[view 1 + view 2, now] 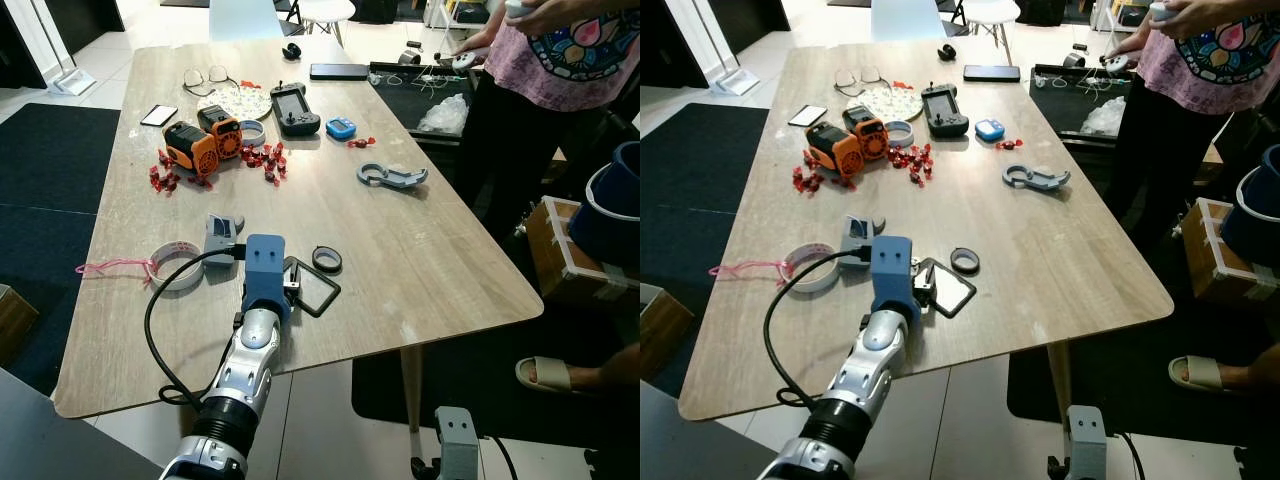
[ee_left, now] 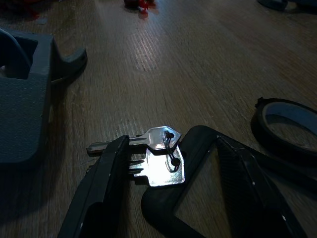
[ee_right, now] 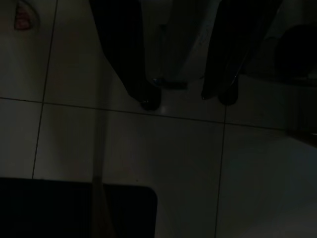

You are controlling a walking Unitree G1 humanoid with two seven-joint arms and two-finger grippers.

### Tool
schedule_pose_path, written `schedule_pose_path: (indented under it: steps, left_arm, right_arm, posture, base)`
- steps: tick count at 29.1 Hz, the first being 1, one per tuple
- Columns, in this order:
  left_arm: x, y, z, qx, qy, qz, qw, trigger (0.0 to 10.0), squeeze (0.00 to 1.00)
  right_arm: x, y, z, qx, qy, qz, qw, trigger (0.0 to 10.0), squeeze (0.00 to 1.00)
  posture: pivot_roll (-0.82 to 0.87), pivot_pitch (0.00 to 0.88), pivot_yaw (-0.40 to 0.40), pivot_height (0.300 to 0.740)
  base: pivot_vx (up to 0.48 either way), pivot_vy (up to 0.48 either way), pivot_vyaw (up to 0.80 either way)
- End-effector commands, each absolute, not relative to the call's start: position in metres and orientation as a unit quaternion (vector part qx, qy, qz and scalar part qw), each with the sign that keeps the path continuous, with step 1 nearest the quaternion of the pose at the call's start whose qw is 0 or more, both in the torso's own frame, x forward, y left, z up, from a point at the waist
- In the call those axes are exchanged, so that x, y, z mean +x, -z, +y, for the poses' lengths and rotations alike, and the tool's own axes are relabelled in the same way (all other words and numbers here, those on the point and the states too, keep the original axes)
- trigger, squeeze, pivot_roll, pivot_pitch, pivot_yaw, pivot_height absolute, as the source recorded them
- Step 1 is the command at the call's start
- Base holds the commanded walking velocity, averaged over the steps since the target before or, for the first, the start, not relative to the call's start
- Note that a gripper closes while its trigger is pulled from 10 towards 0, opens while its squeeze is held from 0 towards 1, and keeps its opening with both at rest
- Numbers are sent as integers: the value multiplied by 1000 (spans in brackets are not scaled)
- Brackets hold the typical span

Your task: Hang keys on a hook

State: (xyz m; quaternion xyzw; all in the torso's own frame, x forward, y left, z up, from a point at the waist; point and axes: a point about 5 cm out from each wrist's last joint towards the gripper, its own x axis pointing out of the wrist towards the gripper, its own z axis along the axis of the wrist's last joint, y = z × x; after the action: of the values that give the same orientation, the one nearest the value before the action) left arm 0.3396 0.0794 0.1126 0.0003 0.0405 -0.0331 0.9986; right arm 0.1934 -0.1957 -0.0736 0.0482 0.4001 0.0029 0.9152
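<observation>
Silver keys [image 2: 161, 158] lie flat on the wooden table [image 1: 430, 260], right between the parted fingers of the left gripper [image 2: 163, 198], which straddles them low, apparently to pinch them up. The right gripper [image 3: 185, 99] hangs idle over floor, fingers apart.

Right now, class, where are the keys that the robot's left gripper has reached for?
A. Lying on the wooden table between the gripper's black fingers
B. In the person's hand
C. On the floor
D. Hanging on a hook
A: the left wrist view shows the keys flat on the table, between the open fingers of the left gripper.
</observation>
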Motion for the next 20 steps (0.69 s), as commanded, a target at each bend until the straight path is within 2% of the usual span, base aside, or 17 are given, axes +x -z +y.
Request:
schedule_pose_path:
  steps: [1,15,16,18,19,20]
  left_arm:
    - [339,-106,85,15,34,51,998,10000,0]
    - [337,-100,89,22,41,56,997,10000,0]
    - [337,-100,89,21,42,56,997,6431,0]
    - [337,-100,89,20,42,55,997,6431,0]
    - [336,-100,89,20,43,55,997,4392,0]
    - [336,-100,89,20,44,55,997,3098,0]
  right_arm:
    - [188,76,-195,52,-1,408,912,10000,0]
    - [187,77,-194,52,-2,410,911,10000,0]
    - [187,77,-194,52,-2,410,910,10000,0]
    - [186,78,-194,52,-2,410,910,10000,0]
    - [186,78,-194,52,-2,411,910,10000,0]
    - [186,78,-194,52,-2,411,910,10000,0]
  posture:
    - [14,152,15,740]
    - [15,144,15,740]
    - [16,142,15,740]
    - [16,142,15,740]
    - [17,141,15,740]
    - [17,141,15,740]
  base:
    - [0,0,0]
    - [0,0,0]
    - [0,0,0]
    - [0,0,0]
    - [0,0,0]
    - [0,0,0]
